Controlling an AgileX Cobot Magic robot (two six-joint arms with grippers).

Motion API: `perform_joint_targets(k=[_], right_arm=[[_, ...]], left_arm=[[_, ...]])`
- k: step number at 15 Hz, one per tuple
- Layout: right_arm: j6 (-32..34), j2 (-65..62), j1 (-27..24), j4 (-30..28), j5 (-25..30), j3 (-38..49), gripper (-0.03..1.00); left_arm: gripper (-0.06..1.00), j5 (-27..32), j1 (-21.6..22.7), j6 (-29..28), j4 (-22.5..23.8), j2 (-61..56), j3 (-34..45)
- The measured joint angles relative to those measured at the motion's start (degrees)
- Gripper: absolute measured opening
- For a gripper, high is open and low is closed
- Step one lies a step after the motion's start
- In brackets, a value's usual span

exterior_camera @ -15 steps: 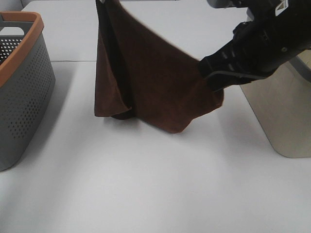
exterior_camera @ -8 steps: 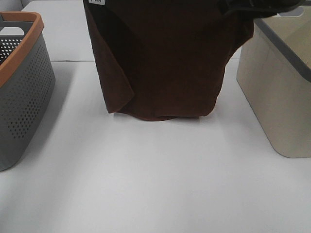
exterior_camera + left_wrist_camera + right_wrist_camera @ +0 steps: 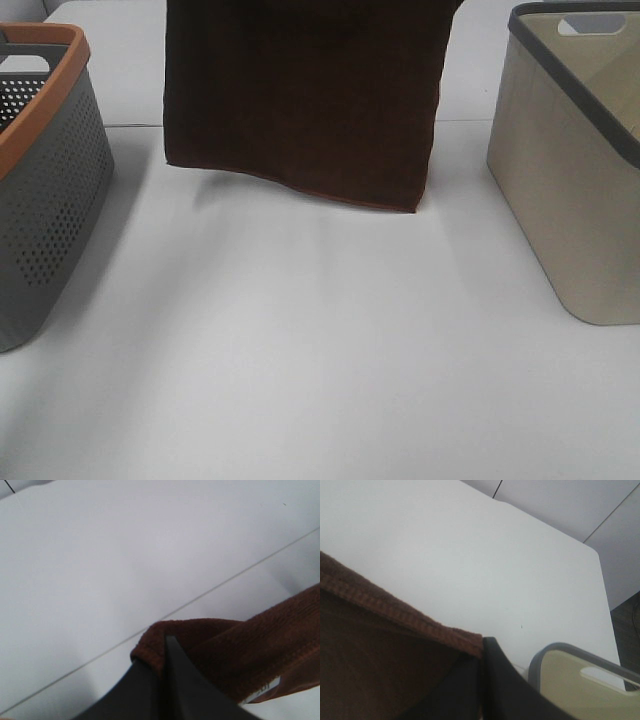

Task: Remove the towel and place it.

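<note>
The towel, a dark reddish-brown cloth, hangs spread flat above the white table in the high view, its lower hem off the surface. Both grippers are above that view's top edge. In the left wrist view my left gripper is shut on one top corner of the towel, near its small white tag. The right wrist view has my right gripper shut on the other top corner of the towel, along the stitched hem.
A grey perforated basket with an orange rim stands at the table's left. A beige bin with a grey rim stands at the right, also in the right wrist view as the bin.
The towel was lifted off the table and stretched out flat. The right arm rose out of the high view, and the bunched cloth now hangs as a sheet.
</note>
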Motion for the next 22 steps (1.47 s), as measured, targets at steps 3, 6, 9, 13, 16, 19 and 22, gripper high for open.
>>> perform_joint_targets(k=[3,6,9,13,16,19,22], right_arm=[[2.01,5.21,-4.58,-1.03,-8.31,-5.61,0.00],[2.18,8.82,-7.91,-1.20,-16.27,-9.74,0.00],[2.18,10.71,-8.31,0.23,-16.21,-10.37,0.00],[0.97,11.86,-7.96,15.99,-5.79,-10.37,0.00],[-11.00,11.80,-7.85,35.52,8.02,-10.37,0.00],[-16.33,11.80,-7.85,44.12,16.10,-10.43,0.00],[-16.56,11.80,-7.91,46.64,22.57,-10.54,0.00]], left_arm=[[0.00,-13.01,-0.17,0.00,2.12,4.24,0.00],[0.00,-25.15,-0.17,0.00,3.78,8.37,0.00],[0.00,-28.02,-0.17,0.06,5.39,10.43,0.00],[0.00,-17.25,-0.92,0.06,5.50,10.77,0.00],[0.00,0.11,-1.20,-0.11,3.50,10.77,0.00],[0.00,12.32,-1.09,-0.17,1.32,10.77,0.00],[0.00,20.28,-0.86,-0.17,-2.46,10.94,-0.11]])
